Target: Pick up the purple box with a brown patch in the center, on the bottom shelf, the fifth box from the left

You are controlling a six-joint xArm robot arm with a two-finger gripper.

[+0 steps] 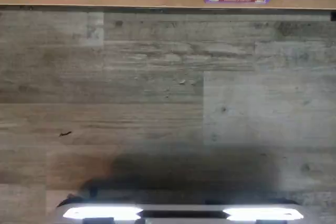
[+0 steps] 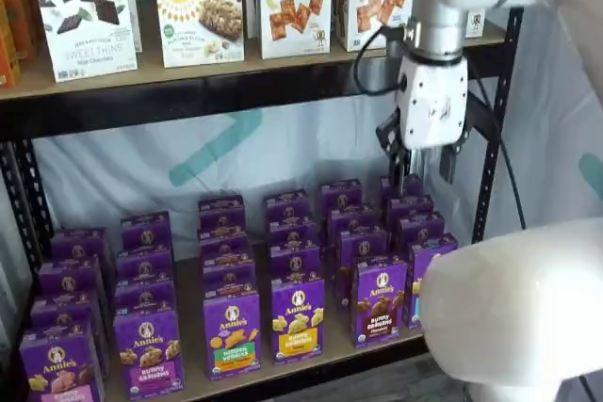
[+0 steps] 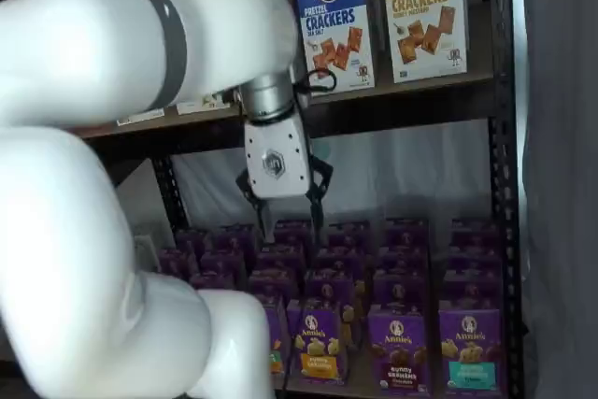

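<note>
Tool (image 3: 281, 207) poised high over the rows, black fingers spread with a gap showing, empty. Purple box (image 3: 400, 350) upright at the front edge of the bottom shelf (image 2: 311, 357), lower right of frame, below and forward of the tool.

Purple box (image 2: 381, 300) with brown band stands upright on bottom shelf (image 2: 311, 355), below the fingers.
</note>
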